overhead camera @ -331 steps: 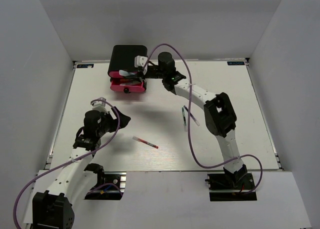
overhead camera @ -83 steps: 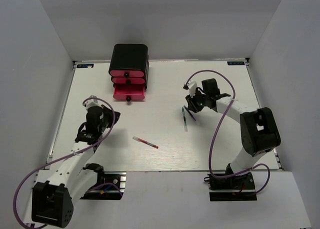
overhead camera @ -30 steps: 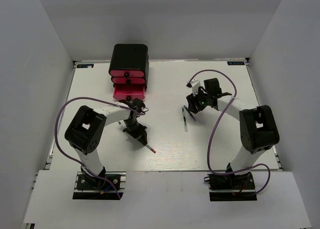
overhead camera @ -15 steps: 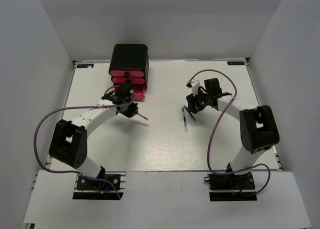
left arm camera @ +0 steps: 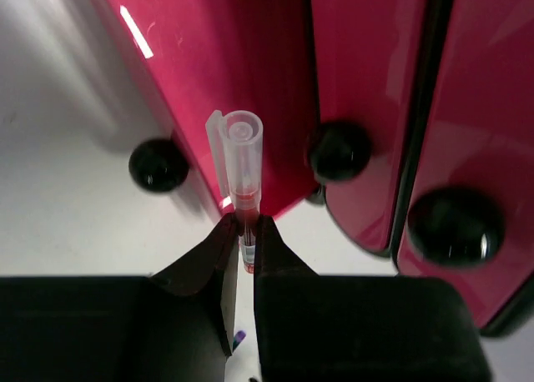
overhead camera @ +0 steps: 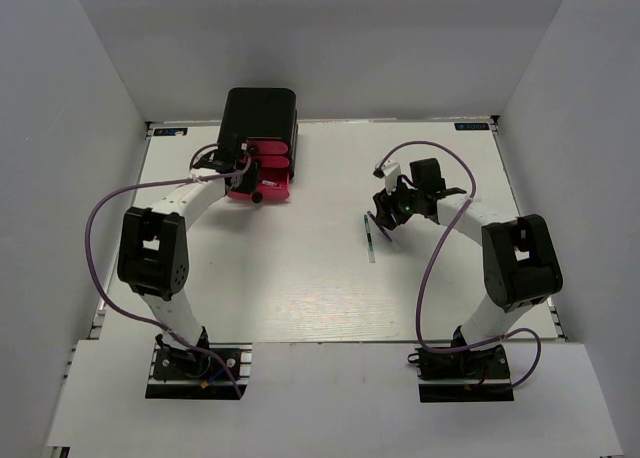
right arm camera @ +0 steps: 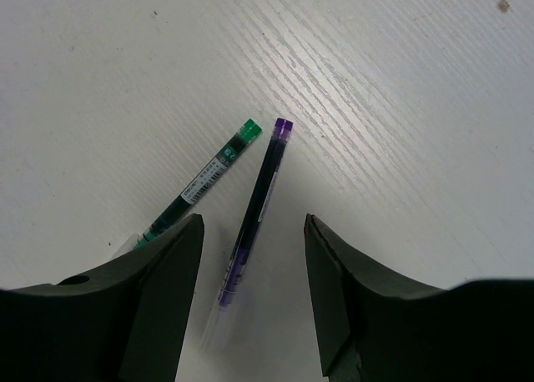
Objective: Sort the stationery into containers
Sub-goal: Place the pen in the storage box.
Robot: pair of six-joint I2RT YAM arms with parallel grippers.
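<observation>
White counter (overhead camera: 300, 268), grey walls (overhead camera: 80, 68). At far left, left fingers (left arm camera: 204, 261) clamped on the red-and-clear pen (left arm camera: 242, 161), cap end outward, just in front of the pink drawers (left arm camera: 367, 107) and their black knobs (left arm camera: 338, 151). At right, right fingers (right arm camera: 158, 290) parted, holding nothing, astride a purple-ended pen (right arm camera: 259, 203) lying on the counter. A green-ended pen (right arm camera: 204, 186) lies just beside it, its white label (right arm camera: 203, 184) too small to read.

Print on green pen (right arm camera: 200, 184) seemingly illegible
</observation>
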